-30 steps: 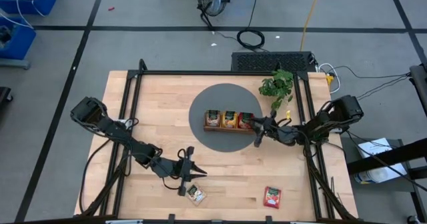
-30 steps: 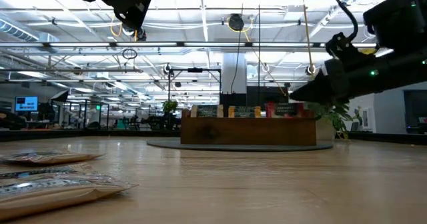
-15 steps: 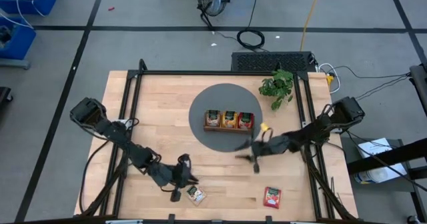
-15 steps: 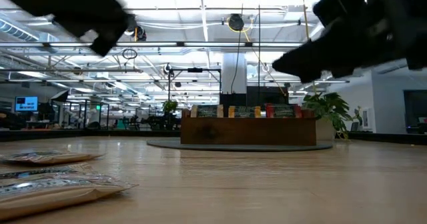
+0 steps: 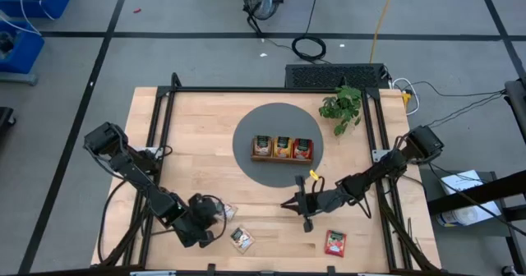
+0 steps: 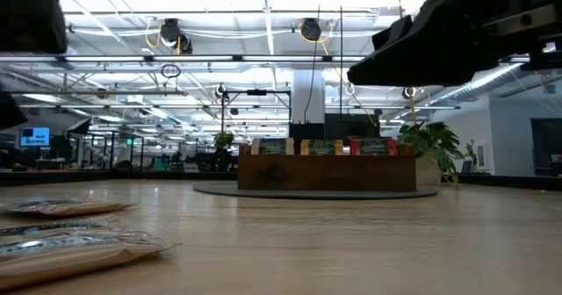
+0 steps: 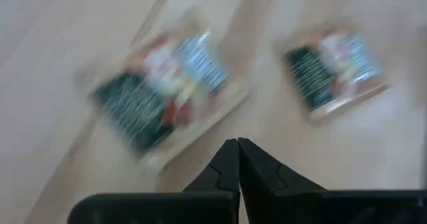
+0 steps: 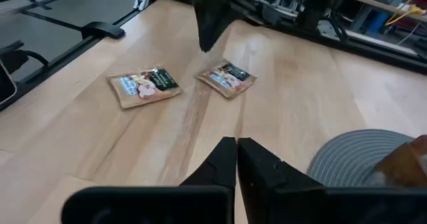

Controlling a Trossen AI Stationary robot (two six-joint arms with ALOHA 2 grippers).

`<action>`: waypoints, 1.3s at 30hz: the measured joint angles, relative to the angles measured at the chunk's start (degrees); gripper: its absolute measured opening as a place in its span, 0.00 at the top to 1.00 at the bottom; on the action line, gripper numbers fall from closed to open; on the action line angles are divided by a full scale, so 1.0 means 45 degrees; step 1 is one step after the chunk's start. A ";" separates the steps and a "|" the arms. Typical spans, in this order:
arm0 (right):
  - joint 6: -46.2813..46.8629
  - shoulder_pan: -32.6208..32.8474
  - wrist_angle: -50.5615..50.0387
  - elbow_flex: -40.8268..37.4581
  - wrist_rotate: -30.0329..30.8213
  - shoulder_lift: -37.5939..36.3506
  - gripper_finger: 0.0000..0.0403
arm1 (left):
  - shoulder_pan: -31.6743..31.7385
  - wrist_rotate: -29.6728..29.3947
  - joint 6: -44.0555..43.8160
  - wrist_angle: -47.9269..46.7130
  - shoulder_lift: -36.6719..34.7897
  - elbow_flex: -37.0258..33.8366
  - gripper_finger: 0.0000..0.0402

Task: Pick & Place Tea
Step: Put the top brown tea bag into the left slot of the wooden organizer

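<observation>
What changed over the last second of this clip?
The right gripper left the tray, swung toward the table's front and shut empty. The left gripper drew back toward its own side and shut empty above the cream sachets. The sachets, the red one and the tray stayed put.

The wooden table (image 5: pixel 197 136) carried a black metal frame (image 5: pixel 271 89) along its edges. A round grey mat (image 5: pixel 267 124) lay at mid-table, towards the far edge. A brown wooden tray (image 5: pixel 282 158) with three compartments stood on the mat's near portion; in the low view the tray (image 6: pixel 325 173) sat upright on the mat (image 6: pixel 316 190). A small green potted plant (image 5: pixel 342 106) stood just beside the mat, near the far right corner. On the grey floor beyond the table, a coiled black cable (image 5: pixel 309 48) and a yellow cable (image 5: pixel 383 13) were noted.
</observation>
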 joint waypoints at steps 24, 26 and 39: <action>0.0038 -0.0173 -0.0541 -0.0010 -0.1379 -0.0004 1.00 | 0.2819 0.0713 0.2534 0.1774 0.1550 0.0015 0.99; 0.0038 -0.0173 -0.0596 -0.0010 -0.1375 -0.0004 1.00 | 0.2951 0.0852 0.2694 0.2024 0.1550 0.0010 0.98; 0.0704 -0.0192 -0.0680 -0.0019 -0.2722 -0.0004 1.00 | 0.2317 0.2075 0.3019 0.0871 0.1453 0.0926 0.99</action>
